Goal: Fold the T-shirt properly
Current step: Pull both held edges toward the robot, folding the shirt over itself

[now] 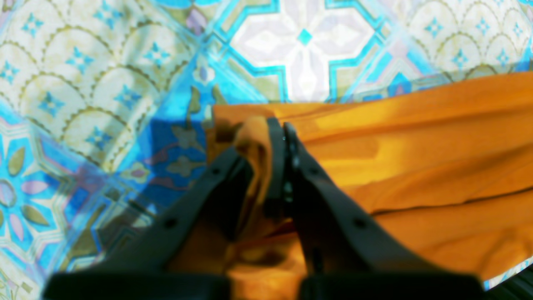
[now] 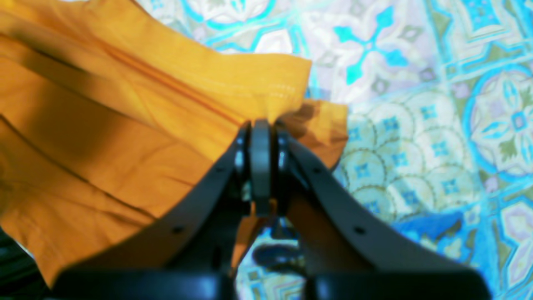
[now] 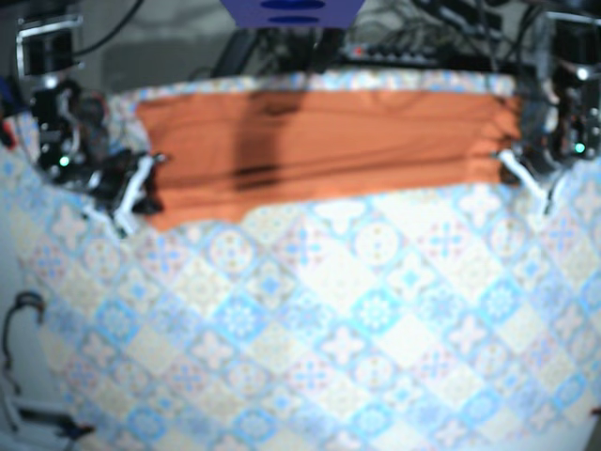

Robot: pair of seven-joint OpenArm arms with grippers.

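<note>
Wrist views, nearest: my left gripper [image 1: 284, 129], fingers pressed narrow on a bunched fold of the orange shirt [image 1: 416, 158]. My right gripper [image 2: 261, 125], fingers likewise closed to a slit, pinches a hemmed corner at its tip. Each grip sits at one end of the garment so that the fabric between them can be drawn taut and carried as a single edge.

Just beyond the fingertips: the shirt runs off in long shallow creases and appears raised a little off the patterned cloth [image 3: 357, 319] near each pinch.

Base view, farther: the shirt forms a wide band across the far side of the table. The left gripper is at that view's right end, the right gripper at its left end and somewhat lower.

Judgement: the band shape suggests a lengthwise fold is already in. The two held ends are placed for the next fold, which calls for both arms moving together to keep the edge straight.
</note>
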